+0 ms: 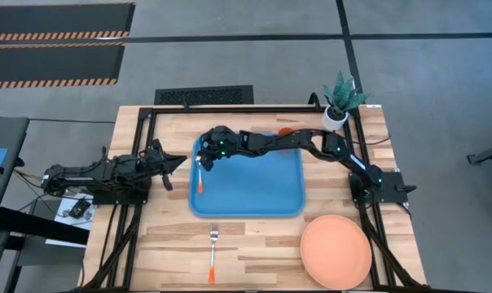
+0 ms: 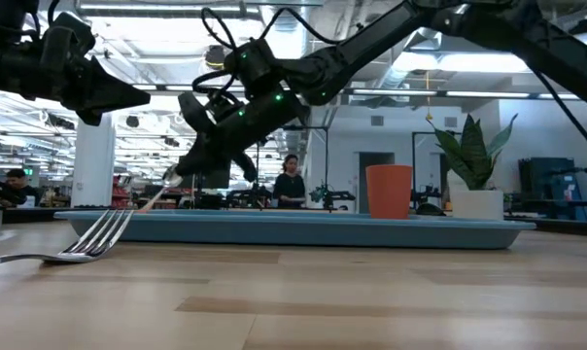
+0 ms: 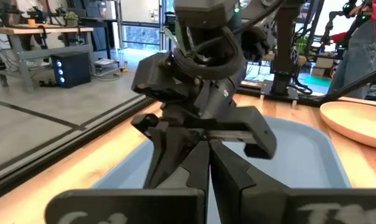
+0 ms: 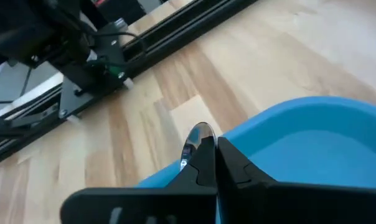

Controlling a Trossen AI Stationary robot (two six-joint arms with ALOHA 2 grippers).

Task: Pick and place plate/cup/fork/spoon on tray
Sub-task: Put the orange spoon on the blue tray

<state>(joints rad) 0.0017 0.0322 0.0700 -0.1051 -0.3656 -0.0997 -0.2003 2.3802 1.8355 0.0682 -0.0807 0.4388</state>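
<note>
- The right gripper (image 1: pixel 201 162) reached across the tray (image 1: pixel 262 195) to its left edge, jaws pinching the spoon (image 1: pixel 199 176) near its metal bowl, the orange handle slanting down toward the tray's floor.
- The left gripper (image 1: pixel 177 161) hung just beside the tray's left rim, jaws pressed together and holding nothing.
- The fork (image 1: pixel 213 253) lay on the tabletop (image 1: pixel 254 244) in front of the tray.
- The plate (image 1: pixel 336 251) sat on the tabletop by the tray's front right corner.
- The cup (image 2: pixel 389 191) stood on the tray, near a potted plant (image 1: pixel 340 101).
</note>
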